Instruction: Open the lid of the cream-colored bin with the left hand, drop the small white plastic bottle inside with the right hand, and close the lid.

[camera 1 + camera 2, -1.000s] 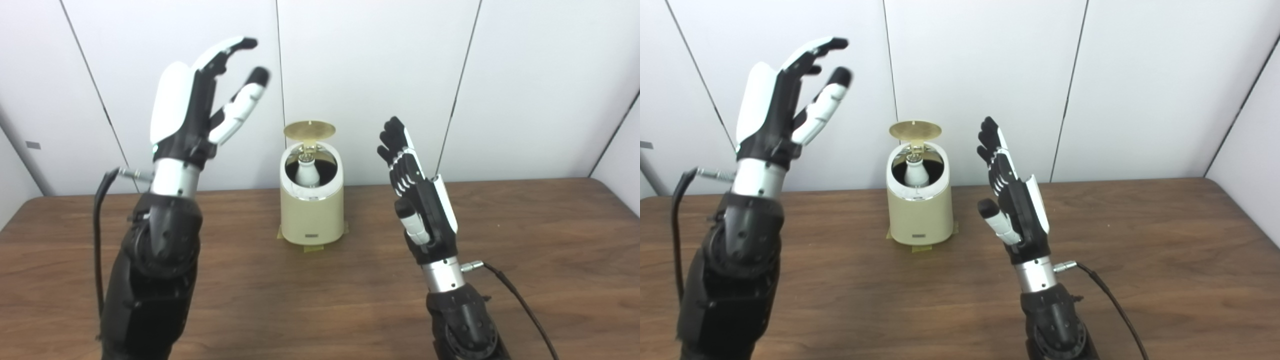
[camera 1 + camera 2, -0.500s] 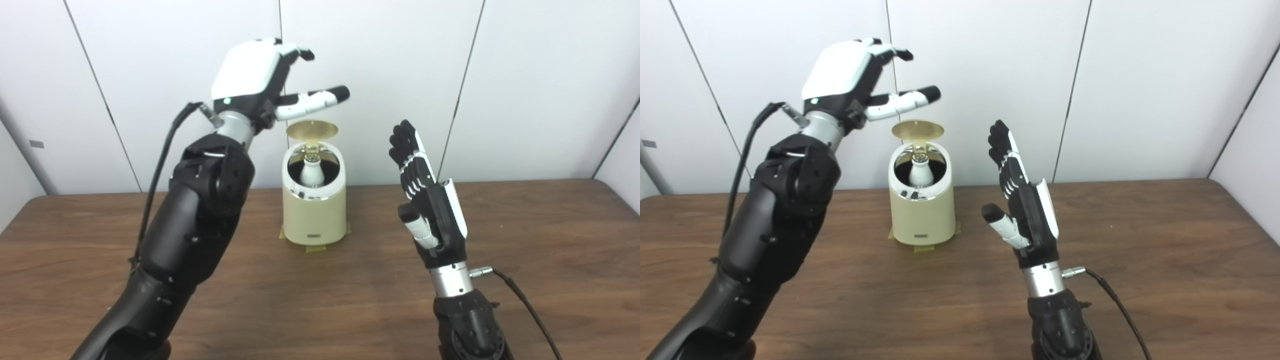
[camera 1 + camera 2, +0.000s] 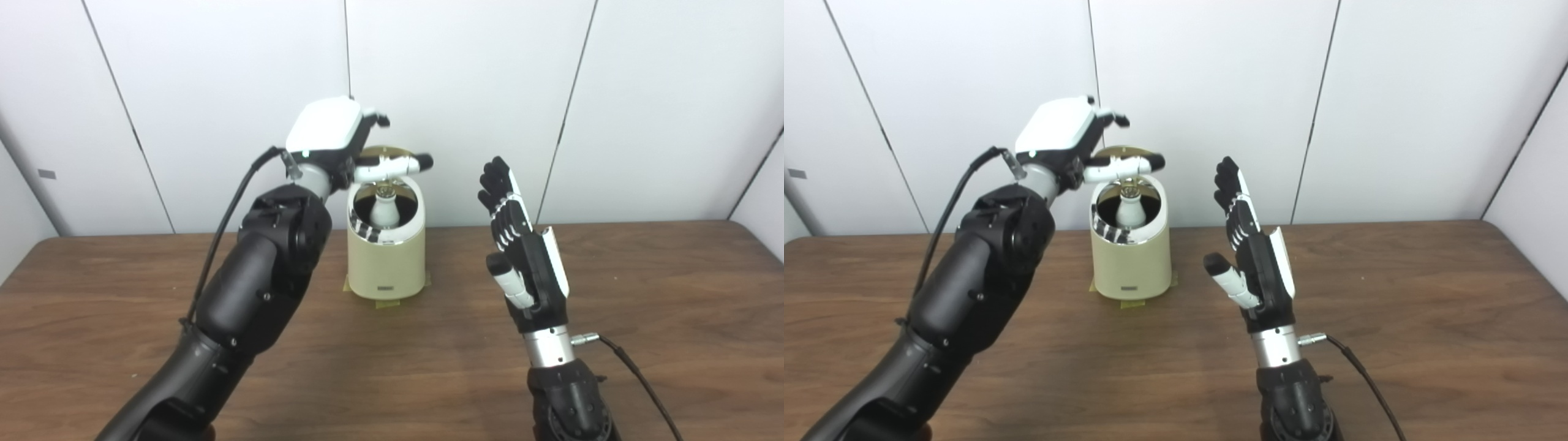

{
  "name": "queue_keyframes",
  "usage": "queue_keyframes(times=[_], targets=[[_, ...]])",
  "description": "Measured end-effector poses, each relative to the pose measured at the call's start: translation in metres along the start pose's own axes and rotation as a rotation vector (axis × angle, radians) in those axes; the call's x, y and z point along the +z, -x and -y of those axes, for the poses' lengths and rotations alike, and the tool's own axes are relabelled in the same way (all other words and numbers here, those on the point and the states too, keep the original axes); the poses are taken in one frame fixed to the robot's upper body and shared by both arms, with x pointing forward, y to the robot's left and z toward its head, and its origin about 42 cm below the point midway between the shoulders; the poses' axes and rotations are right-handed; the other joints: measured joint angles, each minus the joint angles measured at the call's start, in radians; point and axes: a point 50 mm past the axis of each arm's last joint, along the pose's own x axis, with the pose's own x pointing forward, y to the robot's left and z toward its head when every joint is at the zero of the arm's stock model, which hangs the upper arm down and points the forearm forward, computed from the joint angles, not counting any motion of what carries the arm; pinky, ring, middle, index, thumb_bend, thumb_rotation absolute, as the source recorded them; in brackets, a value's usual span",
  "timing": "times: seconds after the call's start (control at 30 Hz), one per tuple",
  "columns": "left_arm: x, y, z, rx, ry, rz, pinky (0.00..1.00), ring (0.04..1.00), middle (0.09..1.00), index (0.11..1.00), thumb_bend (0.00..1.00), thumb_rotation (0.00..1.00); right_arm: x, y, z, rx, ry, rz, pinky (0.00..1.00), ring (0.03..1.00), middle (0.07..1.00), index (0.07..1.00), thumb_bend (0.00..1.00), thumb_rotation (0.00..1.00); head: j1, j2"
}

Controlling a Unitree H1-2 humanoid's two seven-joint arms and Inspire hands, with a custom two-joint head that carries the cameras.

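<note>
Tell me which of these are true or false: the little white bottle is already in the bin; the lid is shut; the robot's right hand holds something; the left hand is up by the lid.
1. The small white bottle is inside the cream-colored bin. True.
2. The lid is shut. False: it stands raised at the back and the opening shows the bottle.
3. The right hand holds something. False: it is open and empty, upright beside the bin.
4. The left hand is up by the lid. True: it reaches over the bin's top.
</note>
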Motion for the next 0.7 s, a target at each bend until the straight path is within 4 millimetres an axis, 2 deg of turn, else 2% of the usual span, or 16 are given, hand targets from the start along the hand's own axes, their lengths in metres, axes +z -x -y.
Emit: queue_keyframes(times=[0.17, 0.23, 0.47, 0.7], targets=[[0.0, -0.001, -0.001, 0.002, 0.01, -0.011, 1.0, 1.0, 0.946, 0.866, 0.91, 0.96, 0.0, 0.0, -0.001, -0.003, -0.006, 0.0, 0.96, 0.978, 0.98, 0.973, 0.75, 0.85, -0.002, -0.005], [0.002, -0.001, -0.001, -0.005, 0.007, -0.013, 1.0, 1.0, 0.947, 0.86, 0.91, 0.97, 0.0, 0.0, -0.001, -0.004, -0.007, 0.001, 0.95, 0.972, 0.976, 0.969, 0.72, 0.86, -0.005, -0.002], [0.003, -0.002, 0.008, -0.037, -0.034, -0.006, 1.0, 1.0, 0.913, 0.865, 0.91, 0.99, 0.0, 0.0, -0.001, -0.008, -0.007, 0.012, 0.95, 0.969, 0.967, 0.966, 0.7, 0.88, -0.005, 0.005], [0.0, 0.001, 0.013, -0.044, -0.086, -0.001, 1.0, 1.0, 0.914, 0.874, 0.91, 1.0, -0.01, 0.003, -0.001, -0.021, 0.006, -0.022, 0.95, 0.97, 0.965, 0.969, 0.67, 0.87, -0.009, 0.009]])
